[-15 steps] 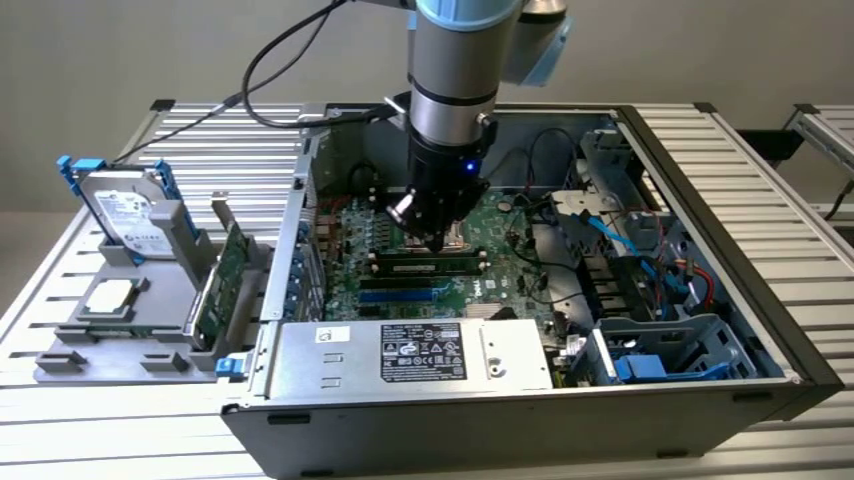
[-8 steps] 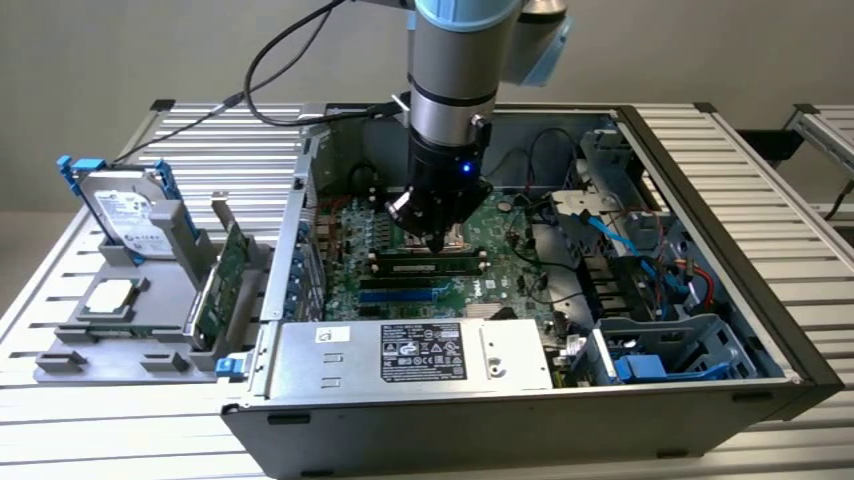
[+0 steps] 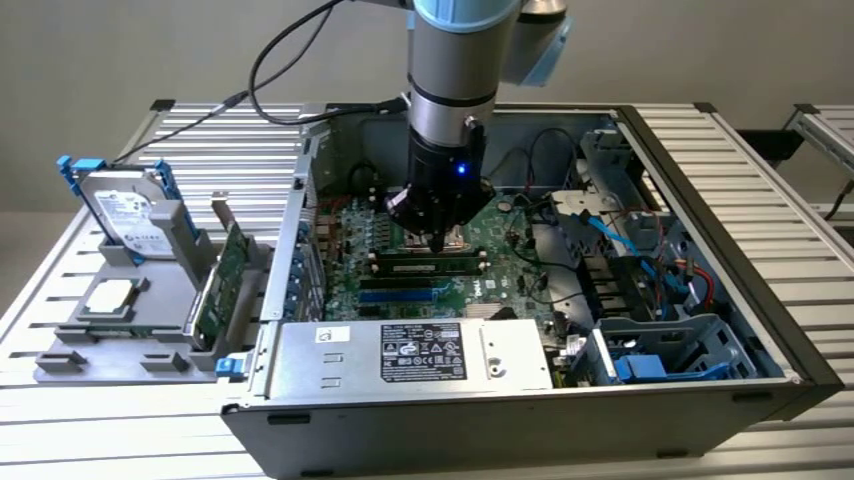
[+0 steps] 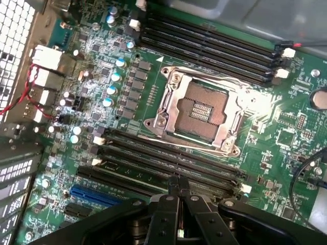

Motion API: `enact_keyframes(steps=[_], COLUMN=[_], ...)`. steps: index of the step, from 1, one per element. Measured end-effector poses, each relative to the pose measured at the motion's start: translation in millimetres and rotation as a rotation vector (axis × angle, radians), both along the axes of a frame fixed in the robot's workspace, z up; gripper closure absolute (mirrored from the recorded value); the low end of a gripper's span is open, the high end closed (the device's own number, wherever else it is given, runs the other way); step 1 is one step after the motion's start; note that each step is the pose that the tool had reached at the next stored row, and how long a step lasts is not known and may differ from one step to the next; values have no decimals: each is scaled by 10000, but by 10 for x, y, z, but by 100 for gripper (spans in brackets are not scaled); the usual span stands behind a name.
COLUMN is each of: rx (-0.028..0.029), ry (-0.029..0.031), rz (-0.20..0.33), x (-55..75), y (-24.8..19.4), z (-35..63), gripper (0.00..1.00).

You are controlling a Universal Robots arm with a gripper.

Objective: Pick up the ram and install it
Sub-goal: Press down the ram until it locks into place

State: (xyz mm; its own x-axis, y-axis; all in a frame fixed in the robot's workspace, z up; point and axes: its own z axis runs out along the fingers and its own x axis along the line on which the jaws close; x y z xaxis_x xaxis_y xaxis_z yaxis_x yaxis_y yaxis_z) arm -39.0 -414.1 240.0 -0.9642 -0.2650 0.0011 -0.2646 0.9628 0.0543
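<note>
So I'm sitting on the seating step right now: gripper (image 4: 179, 190) is pinched fully shut with nothing between the fingers, and the closed tips are pressing down on the ram (image 3: 427, 266), which is standing on edge in a memory slot (image 4: 168, 166) directly under them. My guess is it needs an even push until the white latch (image 4: 246, 189) clicks, but I can't tell if it's clipped. Just beyond the tips I'm seeing the empty CPU socket (image 4: 202, 115). The arm (image 3: 451, 70) is hanging straight down into the open case (image 3: 707, 200); further off, a hard drive (image 3: 127, 215) is standing outside.
</note>
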Motion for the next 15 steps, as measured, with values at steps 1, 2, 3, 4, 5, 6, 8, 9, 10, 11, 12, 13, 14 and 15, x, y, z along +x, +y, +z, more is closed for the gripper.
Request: enact_keyframes(steps=[1,2,3,4,5,6,8,9,10,11,12,13,14,15], rx=[-1,-1,-2,-1,0,-1,0,1,0,-2,-1,1,1,-1], ry=[0,1,0,0,0,0,0,0,0,0,2,3,6,10], rz=[-179,-364,-544,-724,-905,-1084,-1460,-1640,-1820,-1991,-2102,-2169,-2220,-2259], x=[0,0,0,0,0,0,0,0,0,0,0,0,0,0], y=[0,-1,-1,0,0,0,0,0,0,0,-1,-8,-16,-25], z=[-2,-3,-5,-8,-10,-12,-17,-20,-22,-22,-23,-24,-24,-23], gripper=[89,89,89,89,89,89,89,89,89,89,89,89,89,89])
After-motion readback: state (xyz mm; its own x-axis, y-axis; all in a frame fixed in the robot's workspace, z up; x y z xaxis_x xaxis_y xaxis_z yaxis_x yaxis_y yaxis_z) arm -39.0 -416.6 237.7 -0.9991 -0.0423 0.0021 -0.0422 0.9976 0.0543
